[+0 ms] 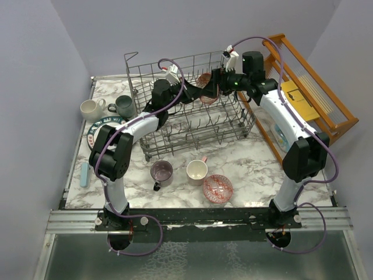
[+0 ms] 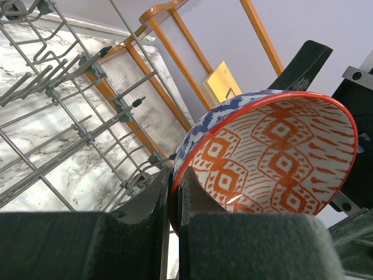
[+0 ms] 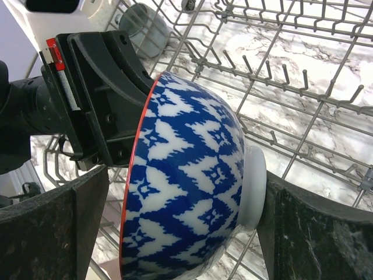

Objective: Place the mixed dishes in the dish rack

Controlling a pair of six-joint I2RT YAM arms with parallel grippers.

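A red-and-white patterned bowl with a blue outside (image 1: 205,81) hangs on edge above the far part of the grey wire dish rack (image 1: 192,125). My left gripper (image 2: 173,186) is shut on the bowl's (image 2: 274,157) red rim. My right gripper (image 3: 183,233) is open and straddles the same bowl (image 3: 186,186): one finger (image 3: 315,233) touches its white foot, the other stands slightly off the rim. A second patterned bowl (image 1: 218,188), a purple mug (image 1: 161,171) and a cream mug (image 1: 197,171) sit in front of the rack. A white mug (image 1: 90,108), a grey-green mug (image 1: 123,106) and a plate (image 1: 99,129) lie at its left.
An orange-brown wooden slatted rack (image 1: 303,87) stands at the right, with a yellow item on it. A pale blue item (image 1: 85,174) lies at the left table edge. Upright tines (image 3: 291,87) fill the rack under the bowl.
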